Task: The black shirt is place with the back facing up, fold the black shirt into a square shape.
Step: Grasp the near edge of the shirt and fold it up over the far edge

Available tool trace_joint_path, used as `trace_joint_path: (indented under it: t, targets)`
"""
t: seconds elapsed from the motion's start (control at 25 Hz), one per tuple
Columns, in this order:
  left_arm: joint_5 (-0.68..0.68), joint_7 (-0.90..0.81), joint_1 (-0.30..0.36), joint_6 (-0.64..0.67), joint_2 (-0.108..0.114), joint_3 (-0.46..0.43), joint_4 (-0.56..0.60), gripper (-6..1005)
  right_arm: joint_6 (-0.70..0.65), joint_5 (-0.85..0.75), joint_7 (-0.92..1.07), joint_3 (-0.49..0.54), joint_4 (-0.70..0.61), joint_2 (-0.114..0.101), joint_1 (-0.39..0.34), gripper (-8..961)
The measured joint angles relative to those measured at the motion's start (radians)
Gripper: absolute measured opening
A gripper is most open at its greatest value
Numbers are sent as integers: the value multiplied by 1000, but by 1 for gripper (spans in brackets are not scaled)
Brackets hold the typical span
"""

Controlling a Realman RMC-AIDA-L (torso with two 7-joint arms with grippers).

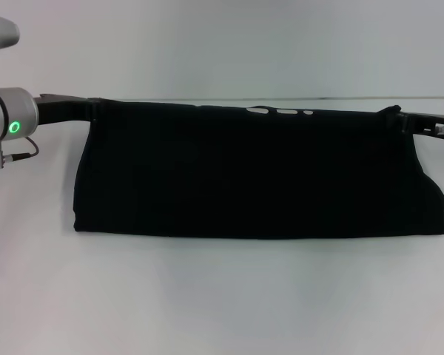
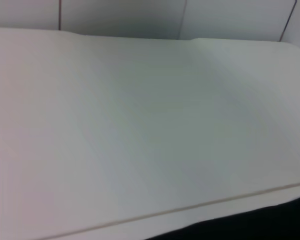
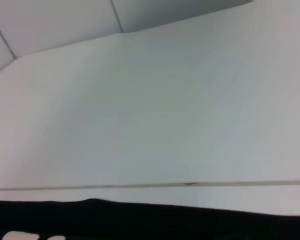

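A plain white, smooth flat desk [image 1: 229, 303] filled most of the head view, a seam running across the upper part of the frame with more desk beyond it. A large black soft cloth shirt [image 1: 251, 177] spread as a wide band across the middle of the frame, its lower edge lying on the desk surface. In the wrist views the same white desk [image 2: 140, 125] showed, with a strip of the black cloth [image 3: 140, 220] along the bottom of the frame.
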Motion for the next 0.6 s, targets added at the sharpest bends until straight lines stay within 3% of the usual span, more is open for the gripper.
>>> trace_joint_path:
  t: [0.24,0.6]
  targets:
    - [-5,25,-19,-58,-8,2,-8,2,62,1,-5,-6,-5,14,23,79]
    - [-48,93,-49,-129,-14,11,-23,6,110,1,2,-12,-6,3,53,82]
